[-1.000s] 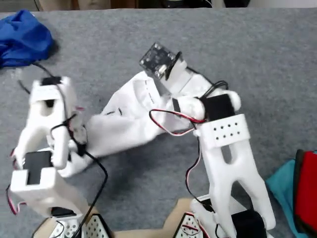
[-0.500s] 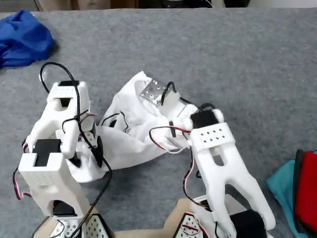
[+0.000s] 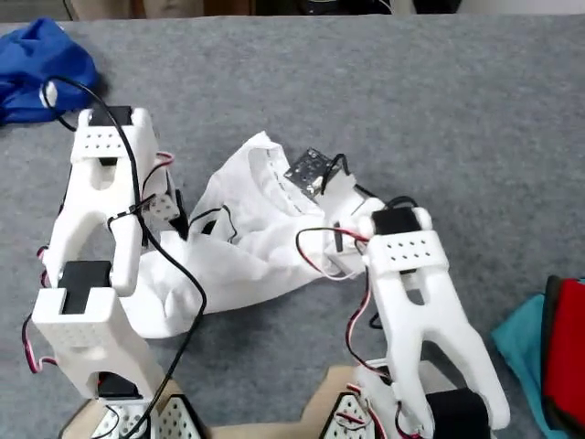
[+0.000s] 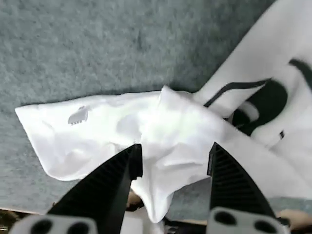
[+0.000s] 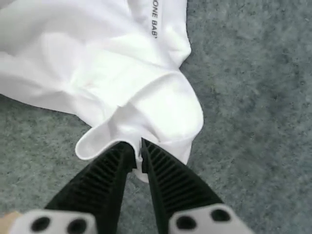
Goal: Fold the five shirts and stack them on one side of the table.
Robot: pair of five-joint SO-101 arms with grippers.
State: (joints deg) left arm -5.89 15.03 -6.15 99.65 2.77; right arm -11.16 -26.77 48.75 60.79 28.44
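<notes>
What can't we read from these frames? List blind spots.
- High view: red cloth and teal cloth are cut off by the right edge.
- High view: blue shirt is cut off by the left edge.
- High view: white shirt lies partly under both arms.
- Right wrist view: right gripper covers the hem it pinches.

Your left gripper [image 4: 174, 148] points down with its fingers spread wide (tips well apart), and the left arm [image 3: 96, 201] arches up and over it. Your right gripper [image 5: 138, 145] has its fingers pressed together on a fold of the white shirt [image 5: 97, 63], caught right at their tips. Behind it, the right arm [image 3: 416, 293] stretches forward, its wrist angled toward the left gripper's side.
</notes>
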